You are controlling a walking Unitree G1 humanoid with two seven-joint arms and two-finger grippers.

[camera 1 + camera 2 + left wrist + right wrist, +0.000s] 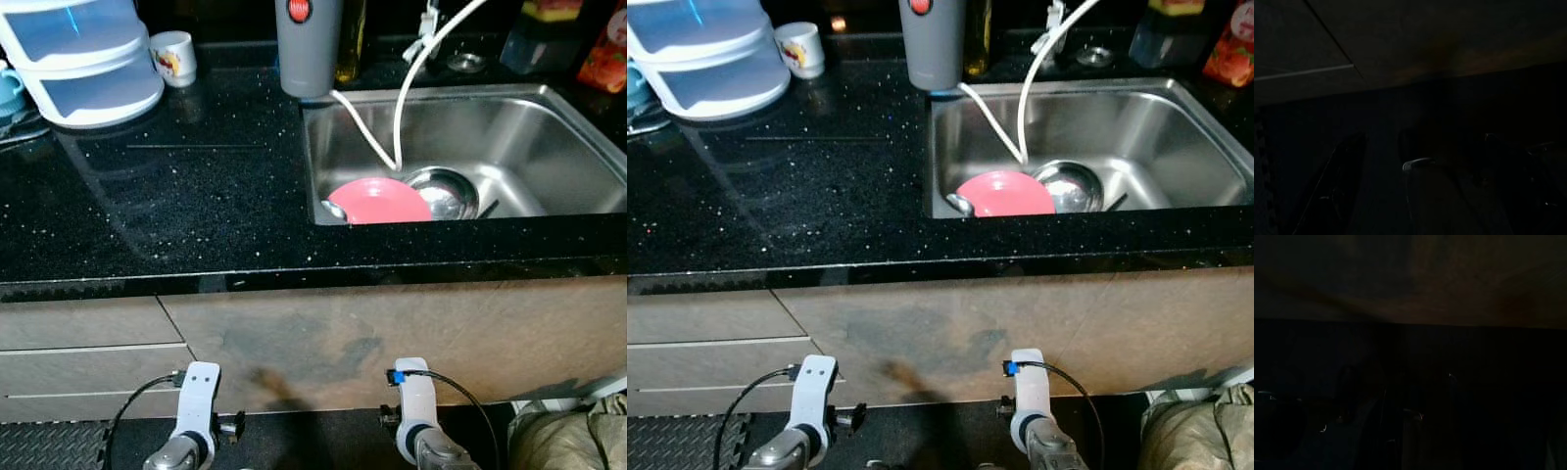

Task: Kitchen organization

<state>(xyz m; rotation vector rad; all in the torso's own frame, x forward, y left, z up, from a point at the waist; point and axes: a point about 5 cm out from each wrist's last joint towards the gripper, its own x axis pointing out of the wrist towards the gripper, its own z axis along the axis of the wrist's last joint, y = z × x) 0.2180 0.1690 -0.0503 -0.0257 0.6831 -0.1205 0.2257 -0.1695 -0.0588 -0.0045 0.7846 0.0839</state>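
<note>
Facing black counter [196,186] and steel sink [549,147]. Pink plate [377,202] in sink at near-left corner, touching steel bowl [443,192] at its 3 o'clock. Both arms hanging low before cabinet front [392,333]; left arm [196,411] at 6–7 o'clock, right arm [419,411] at 6 o'clock. Finger opening: cannot tell, wrist views too dark. Plate at 12 o'clock from right arm, well apart; right nearer. Judged: reach not begun.

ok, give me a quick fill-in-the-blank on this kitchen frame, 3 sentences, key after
1. The pink plate lies inside the ____.
2. Beside the plate in the sink sits a ____ bowl.
3. The white mug stands on the ____ countertop.

Missing words: sink; metal; black
</note>
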